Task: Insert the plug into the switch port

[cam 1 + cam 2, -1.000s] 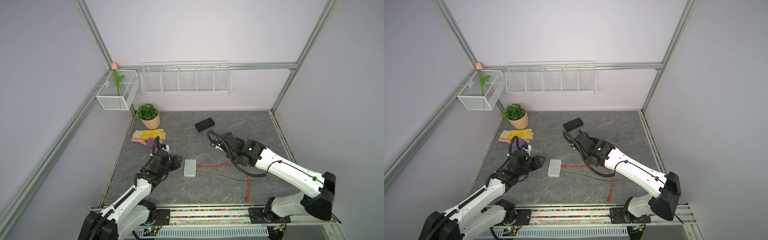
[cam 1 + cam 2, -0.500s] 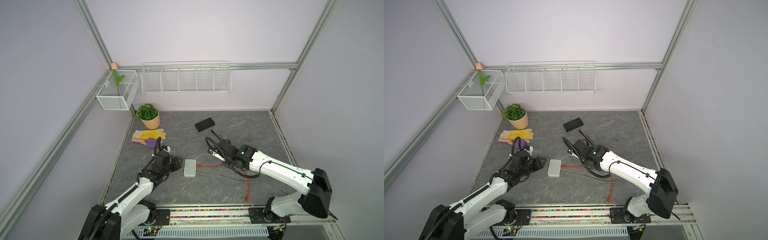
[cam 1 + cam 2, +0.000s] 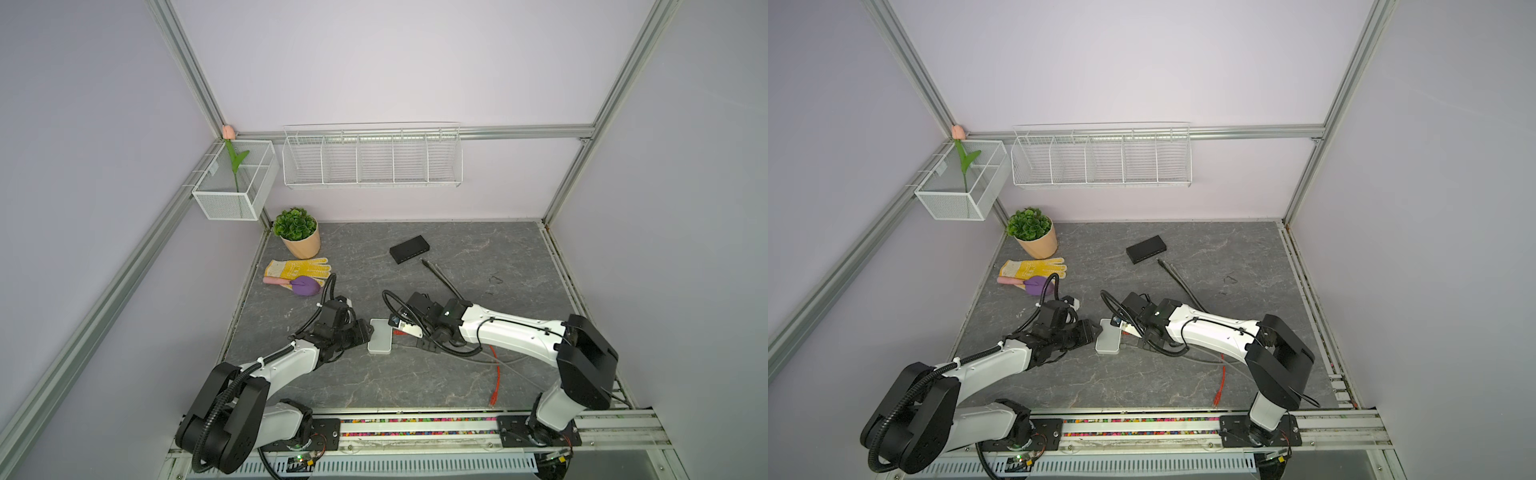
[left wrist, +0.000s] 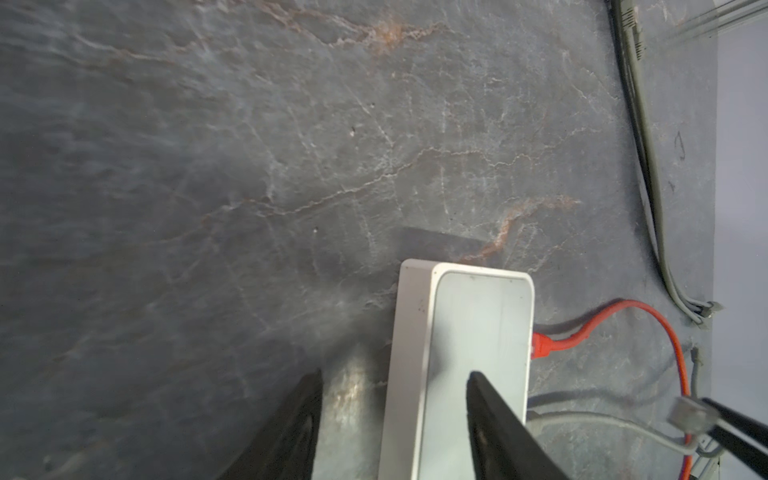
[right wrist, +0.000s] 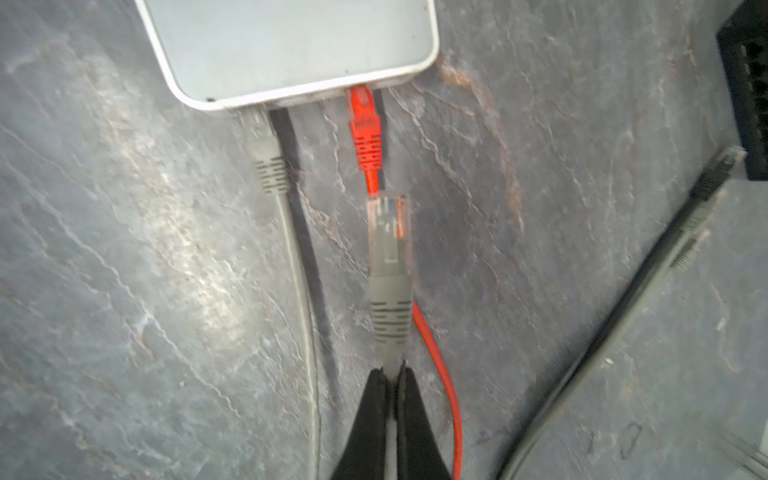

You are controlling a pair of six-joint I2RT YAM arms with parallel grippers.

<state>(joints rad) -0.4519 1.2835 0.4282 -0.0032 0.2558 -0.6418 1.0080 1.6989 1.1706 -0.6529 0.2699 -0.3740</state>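
White plastic, the switch (image 3: 380, 341) lies flat on the desk (image 3: 415, 386) between the two sets of fingers. The left arm (image 3: 291, 359) reaches low, forearm stretched over the desk. The left fingers (image 3: 362, 332) stand released, apart, at the switch's side away from the cables. The left wrist view shows one finger over its top and one above the desk beside its long wall, though whether either presses on it I cannot tell. The right arm (image 3: 511, 336) is folded at the elbow, forearm running low towards the switch, and the right fingers (image 5: 394, 388) are clenched on the grey tail of the plug (image 5: 388, 232). That clear-tipped plug points straight ahead of them at the switch's port side, near it but apart, with a red cable (image 5: 365, 133) running beneath it into the switch. A grey cable (image 5: 266, 153) is seated beside the red one. The ports sit under the switch's rim and cannot be made out, both wrist views cut the switch off, and in both top views the right wrist hides the plug. Off to one side of the right fingers, a dark cable (image 5: 648, 282) and a black box (image 5: 748, 83) show blurred.
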